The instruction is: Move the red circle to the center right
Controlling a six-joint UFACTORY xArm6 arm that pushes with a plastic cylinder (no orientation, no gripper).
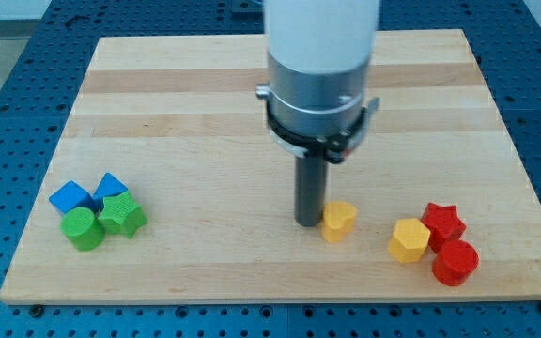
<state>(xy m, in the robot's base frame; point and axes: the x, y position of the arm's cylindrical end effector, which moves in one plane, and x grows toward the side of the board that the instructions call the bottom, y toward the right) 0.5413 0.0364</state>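
The red circle (455, 262), a short red cylinder, stands near the view's bottom right on the wooden board (205, 113). It touches a red star (442, 223) above it and a yellow hexagon (409, 239) to its left. My tip (309, 222) is at the end of the dark rod, just left of a yellow heart-like block (338, 221), touching or nearly touching it. The tip is well to the left of the red circle.
At the view's bottom left is a cluster: two blue blocks (71, 199) (112, 186), a green cylinder (83, 229) and a green star (122, 216). The arm's large white and grey body (319, 75) hangs over the board's middle top.
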